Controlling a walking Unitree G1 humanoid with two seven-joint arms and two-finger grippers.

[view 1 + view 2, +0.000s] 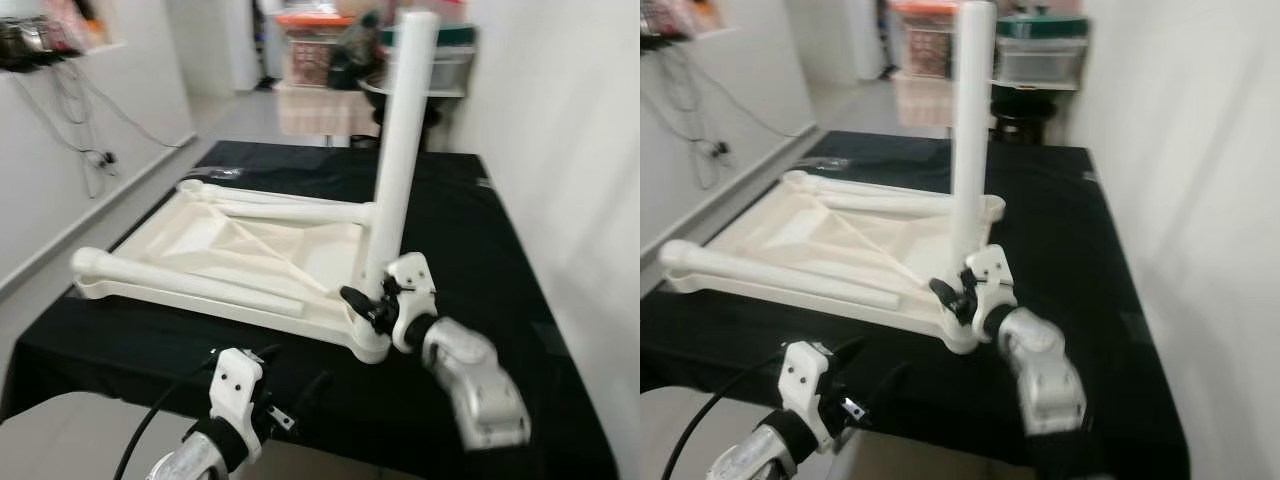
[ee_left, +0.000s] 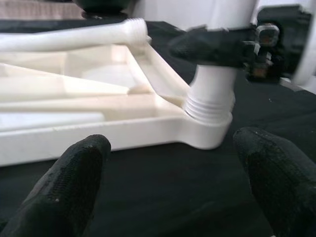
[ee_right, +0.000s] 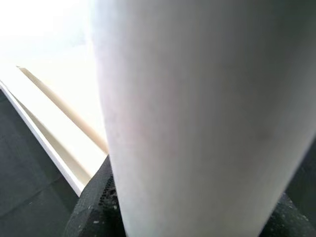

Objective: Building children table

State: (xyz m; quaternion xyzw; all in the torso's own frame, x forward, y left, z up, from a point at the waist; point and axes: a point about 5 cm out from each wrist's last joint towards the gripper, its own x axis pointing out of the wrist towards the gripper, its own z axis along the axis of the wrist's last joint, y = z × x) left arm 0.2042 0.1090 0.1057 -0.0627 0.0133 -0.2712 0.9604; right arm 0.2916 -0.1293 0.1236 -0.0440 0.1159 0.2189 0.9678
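A white plastic children's tabletop (image 1: pixel 230 250) lies upside down on a black cloth. One white leg (image 1: pixel 400 150) stands upright in its near right corner socket (image 2: pixel 210 106). My right gripper (image 1: pixel 372 305) is shut on that leg just above the socket; the leg's white shaft (image 3: pixel 197 118) is pressed between its black pads. Three more white legs lie flat on the tabletop, one along the near edge (image 1: pixel 180 280) and two across the far side (image 1: pixel 270 208). My left gripper (image 1: pixel 290 385) is open, low at the cloth's front edge, its fingertips (image 2: pixel 74 173) apart and pointing at the socket.
The black cloth (image 1: pixel 470 230) covers a low platform with a white wall close on the right. Plastic storage boxes (image 1: pixel 315 50) and a covered pot stand behind it. Cables hang on the left wall (image 1: pixel 85 120). A black cable runs by my left arm (image 1: pixel 160 420).
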